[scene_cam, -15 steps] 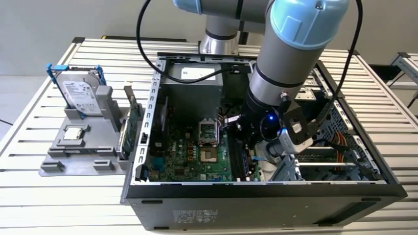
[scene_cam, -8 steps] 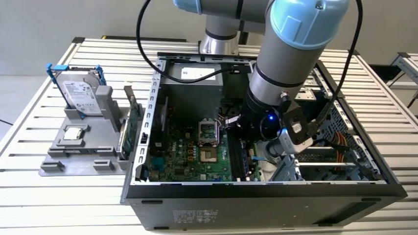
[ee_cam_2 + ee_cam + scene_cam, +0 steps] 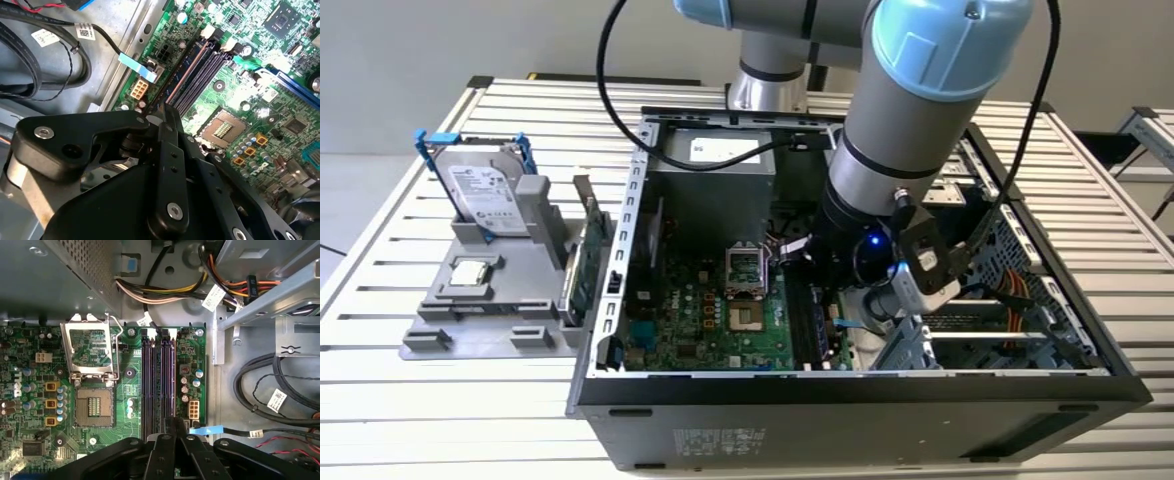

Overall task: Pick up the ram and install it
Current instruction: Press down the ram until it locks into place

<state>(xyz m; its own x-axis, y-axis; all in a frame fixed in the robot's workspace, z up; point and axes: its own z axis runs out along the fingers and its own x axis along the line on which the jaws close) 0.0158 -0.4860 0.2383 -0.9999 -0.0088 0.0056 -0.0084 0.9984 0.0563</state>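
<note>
My gripper (image 3: pixel 838 318) is down inside the open computer case (image 3: pixel 854 385), above the motherboard (image 3: pixel 707 320). In both wrist views its black fingers (image 3: pixel 165 150) stand close together on a thin dark board seen edge-on, the ram (image 3: pixel 184 74). The ram runs along the outermost of the dark memory slots (image 3: pixel 156 385), the one nearest the small white connector (image 3: pixel 194 409). I cannot tell whether the ram sits in the slot or just above it. The gripper (image 3: pixel 176 434) is at one end of the slots, and the open processor socket (image 3: pixel 92 407) lies beside them.
Black and coloured cables (image 3: pixel 260 390) lie close beside the slots, with a blue tab (image 3: pixel 206 430) near the fingers. Outside the case, at the exterior view's left, a grey holder (image 3: pixel 480 300) carries a silver hard drive in a blue frame (image 3: pixel 487 195) and a green card (image 3: pixel 591 255).
</note>
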